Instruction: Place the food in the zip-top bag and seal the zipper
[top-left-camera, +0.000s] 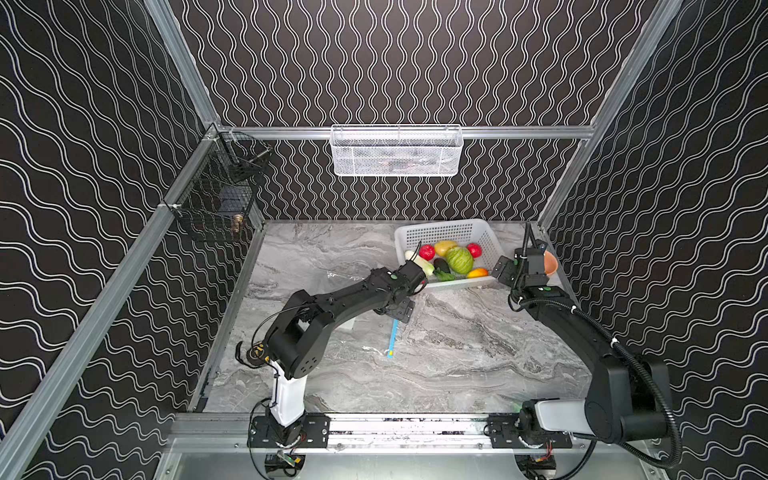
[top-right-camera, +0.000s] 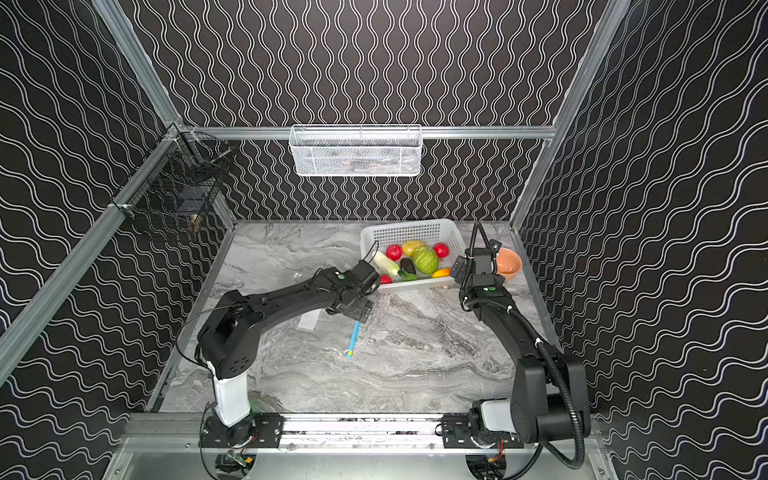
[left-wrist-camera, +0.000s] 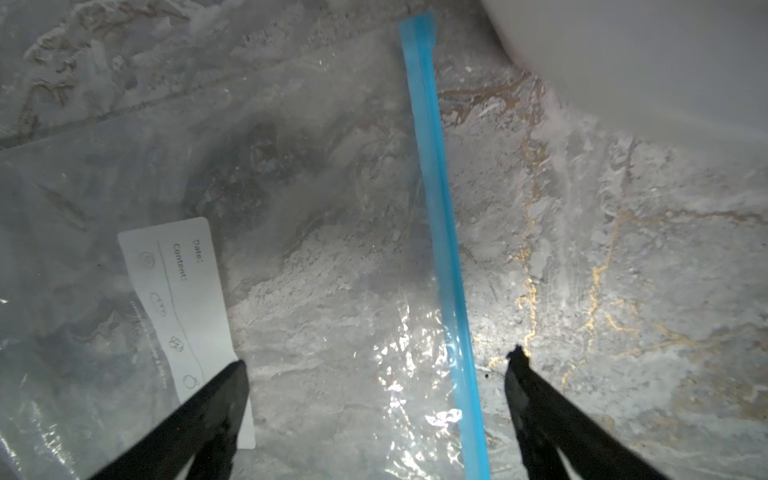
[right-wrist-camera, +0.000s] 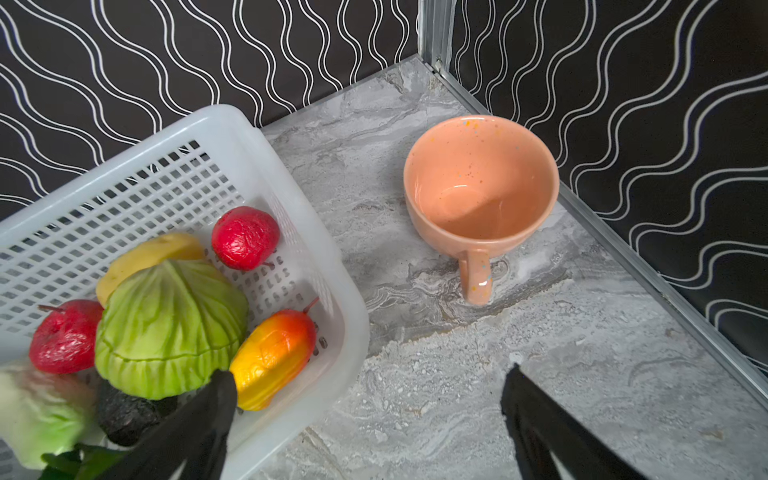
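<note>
The food lies in a white perforated basket (top-left-camera: 440, 226) at the back right: a green melon (top-left-camera: 459, 259), red apples (right-wrist-camera: 245, 237), a lemon (right-wrist-camera: 145, 255), a mango (right-wrist-camera: 272, 353), an eggplant (right-wrist-camera: 124, 415) and a white radish (top-right-camera: 384, 262). The clear zip-top bag (left-wrist-camera: 291, 166) lies flat on the table, its white label (left-wrist-camera: 183, 307) facing up. Its light-blue zipper (left-wrist-camera: 440, 232) runs between the tips of my open left gripper (left-wrist-camera: 378, 357), which hovers just above it. My right gripper (right-wrist-camera: 370, 374) is open and empty, over the basket's right rim and the bare table.
A peach mug (right-wrist-camera: 482, 183) stands in the back right corner beside the basket. A white mesh basket (top-left-camera: 397, 151) hangs on the back wall. A black wire cage (top-left-camera: 216, 199) hangs on the left wall. The walls hem in the marble table (top-left-camera: 457, 365).
</note>
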